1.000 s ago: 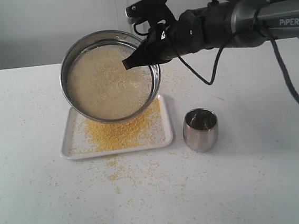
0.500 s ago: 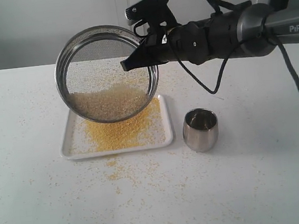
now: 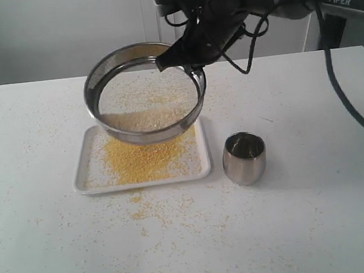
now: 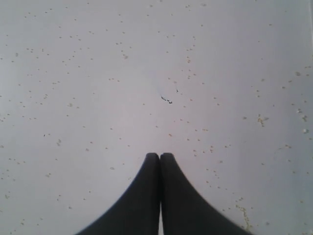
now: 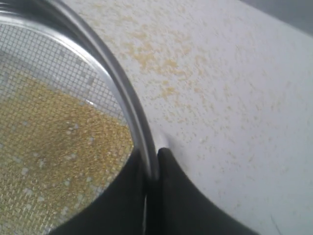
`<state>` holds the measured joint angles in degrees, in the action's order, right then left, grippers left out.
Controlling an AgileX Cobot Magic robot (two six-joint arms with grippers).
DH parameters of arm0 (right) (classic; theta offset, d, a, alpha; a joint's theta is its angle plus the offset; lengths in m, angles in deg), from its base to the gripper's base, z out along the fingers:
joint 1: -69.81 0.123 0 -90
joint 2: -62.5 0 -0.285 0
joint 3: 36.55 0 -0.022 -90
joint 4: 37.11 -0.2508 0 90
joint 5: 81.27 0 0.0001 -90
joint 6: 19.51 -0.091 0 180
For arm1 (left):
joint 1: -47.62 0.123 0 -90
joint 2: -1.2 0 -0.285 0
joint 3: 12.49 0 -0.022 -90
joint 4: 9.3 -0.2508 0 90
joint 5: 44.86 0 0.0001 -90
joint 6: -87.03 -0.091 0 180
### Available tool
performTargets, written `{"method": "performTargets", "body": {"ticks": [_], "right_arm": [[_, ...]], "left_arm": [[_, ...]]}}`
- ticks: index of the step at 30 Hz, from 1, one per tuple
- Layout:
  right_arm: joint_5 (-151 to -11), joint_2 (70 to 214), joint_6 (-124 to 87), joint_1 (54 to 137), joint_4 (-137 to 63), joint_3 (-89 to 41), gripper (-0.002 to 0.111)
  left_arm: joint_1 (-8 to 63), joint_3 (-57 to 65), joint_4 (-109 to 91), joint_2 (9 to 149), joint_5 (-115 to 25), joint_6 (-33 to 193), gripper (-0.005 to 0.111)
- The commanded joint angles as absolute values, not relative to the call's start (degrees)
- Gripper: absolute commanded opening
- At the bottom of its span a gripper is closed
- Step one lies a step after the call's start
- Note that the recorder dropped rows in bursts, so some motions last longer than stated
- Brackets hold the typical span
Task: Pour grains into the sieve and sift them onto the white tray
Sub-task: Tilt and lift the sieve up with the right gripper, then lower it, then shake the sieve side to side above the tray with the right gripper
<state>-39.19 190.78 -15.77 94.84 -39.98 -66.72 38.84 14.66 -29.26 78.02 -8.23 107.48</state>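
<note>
Right gripper (image 3: 178, 62) is clamping the sieve (image 3: 147, 104) at two o'clock, shaking it over the tray (image 3: 86, 177) to sift grains (image 3: 144, 158); left gripper (image 4: 160, 159) is idling closed.

We see a sieve (image 3: 150, 138) of shiny steel with fine wire mesh (image 5: 58, 73), a polished metal cup (image 3: 243, 159), a smooth white tray (image 3: 86, 178) that looks like plastic, matt black fingers (image 5: 181, 200), and a matt white bench (image 3: 305, 215) dusted with gritty grains (image 3: 141, 213).

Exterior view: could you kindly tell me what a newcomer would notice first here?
A steel sieve hangs tilted above the white tray, its rim pinched by the right claw. Beneath, yellow grains lie heaped on the tray, and a steel cup stands beside it.
</note>
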Motion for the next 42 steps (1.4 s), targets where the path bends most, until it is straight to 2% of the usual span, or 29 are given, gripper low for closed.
{"method": "performTargets", "body": {"ticks": [1, 3, 5, 8, 10, 12, 13, 14, 19, 22, 24, 25, 27, 28, 31, 32, 33, 36, 37, 38, 40, 41, 42], "right_arm": [[-27.0, 196.4, -19.5, 89.6, -51.8, -73.9, 0.0], [-21.4, 197.9, -5.8, 90.6, -58.1, -74.0, 0.0], [-17.4, 198.3, 8.1, 92.6, -55.2, -74.0, 0.0], [-27.8, 198.3, -18.3, 91.7, -40.8, -74.0, 0.0], [-32.5, 198.5, -28.2, 90.9, -44.4, -74.0, 0.0], [-31.0, 198.8, -7.9, 92.3, -58.4, -74.0, 0.0], [-27.6, 198.9, 5.9, 93.1, -62.8, -74.0, 0.0], [-24.8, 198.9, 11.2, 93.9, -63.8, -74.3, 0.0], [-32.9, 198.7, -7.7, 93.8, -58.0, -74.7, 0.0], [-28.6, 198.7, 2.9, 95.7, -58.9, -74.7, 0.0], [-27.4, 198.4, 12.0, 96.6, -52.1, -74.9, 0.0], [-30.9, 198.2, 3.7, 96.4, -45.5, -74.9, 0.0], [-36.9, 198.2, -29.3, 94.4, -38.8, -74.9, 0.0], [-37.5, 198.4, -30.2, 94.1, -43.3, -74.9, 0.0], [-29.2, 198.9, 8.8, 96.2, -60.9, -74.9, 0.0], [-27.1, 199.0, 13.4, 96.8, -60.8, -74.9, 0.0], [-27.7, 199.0, 12.4, 97.0, -57.2, -74.9, 0.0], [-35.4, 199.1, -24.3, 94.3, -44.8, -74.9, 0.0], [-35.9, 199.4, -27.2, 93.9, -46.3, -74.8, 0.0], [-35.1, 199.5, -19.5, 93.9, -51.1, -74.8, 0.0], [-27.3, 199.7, 11.2, 94.9, -58.2, -74.8, 0.0], [-26.6, 199.4, 12.7, 94.9, -56.1, -74.8, 0.0], [-30.7, 199.4, -4.3, 93.9, -51.1, -74.8, 0.0]], "left_arm": [[39.0, 15.1, -29.3, 77.6, -7.8, 107.7, 0.0], [39.0, 15.1, -29.3, 77.6, -7.8, 107.7, 0.0], [39.0, 15.1, -29.3, 77.6, -7.8, 107.8, 0.0], [39.0, 15.1, -29.3, 77.6, -7.8, 107.8, 0.0], [39.0, 15.1, -29.3, 77.6, -7.8, 107.8, 0.0], [39.0, 15.1, -29.3, 77.6, -7.8, 107.8, 0.0], [39.0, 15.1, -29.3, 77.6, -7.8, 107.8, 0.0], [39.0, 15.1, -29.3, 77.6, -7.8, 107.8, 0.0], [39.0, 15.1, -29.3, 77.6, -7.8, 107.8, 0.0], [39.0, 15.1, -29.3, 77.6, -7.8, 107.8, 0.0], [39.0, 15.1, -29.3, 77.6, -7.8, 107.8, 0.0], [39.0, 15.1, -29.3, 77.6, -7.8, 107.8, 0.0], [39.0, 15.1, -29.3, 77.6, -7.8, 107.8, 0.0], [39.0, 15.1, -29.3, 77.6, -7.8, 107.8, 0.0], [39.0, 15.1, -29.3, 77.6, -7.8, 107.8, 0.0], [39.0, 15.1, -29.3, 77.6, -7.8, 107.8, 0.0], [39.0, 15.1, -29.3, 77.6, -7.8, 107.8, 0.0], [39.0, 15.1, -29.3, 77.6, -7.8, 107.8, 0.0], [39.0, 15.1, -29.3, 77.6, -7.8, 107.8, 0.0], [39.0, 15.1, -29.3, 77.6, -7.8, 107.8, 0.0], [39.0, 15.1, -29.3, 77.6, -7.8, 107.8, 0.0], [39.0, 15.1, -29.3, 77.6, -7.8, 107.8, 0.0], [39.0, 15.1, -29.3, 77.6, -7.8, 107.8, 0.0]]}}
